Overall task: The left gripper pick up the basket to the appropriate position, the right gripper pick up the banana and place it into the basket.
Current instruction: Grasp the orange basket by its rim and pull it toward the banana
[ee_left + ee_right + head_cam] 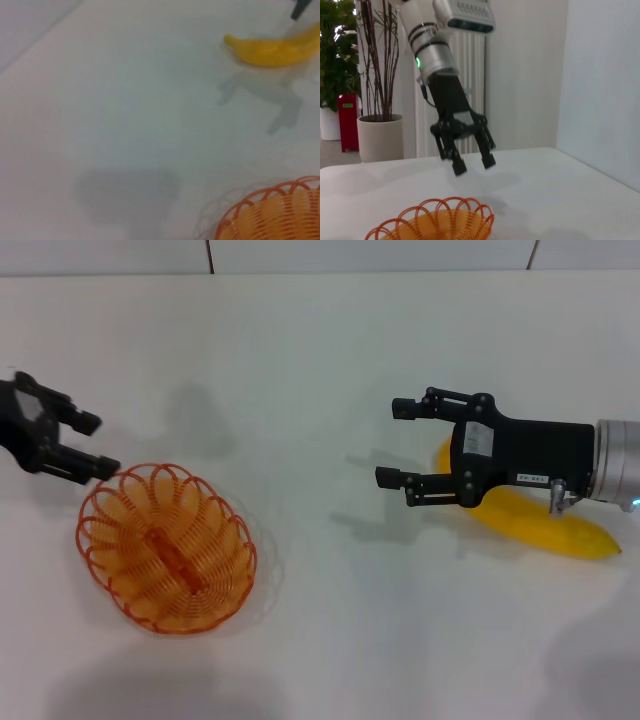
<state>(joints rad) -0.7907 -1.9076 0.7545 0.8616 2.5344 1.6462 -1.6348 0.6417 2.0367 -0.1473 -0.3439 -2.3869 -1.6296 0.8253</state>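
Left pincer [93,448] poised at the far rim of the basket [166,548], jaws part open, nothing between them; lower fingertip [103,469] just beside the scalloped wire edge in the head view, contact impossible to judge. Seen from the right wrist camera, same left pincer [472,164] hanging above the bench [530,200], tilted downward, fingers parted, a little above and behind the basket [436,221].

Basket: shallow oval of orange wire loops, sitting flat on the white bench [330,340] on the robot's left side, holding nothing but its own wire ribs.

Right pincer [395,443] on the robot's right side, jaws wide open and empty, pointing toward the basket, black body lying over the middle of the banana [550,528] in the head view; height above the fruit not clear. Banana resting on the bench, well apart from the basket, bare bench between them. From the left wrist camera, banana [272,51] far off across the bench, basket rim [272,215] close by.
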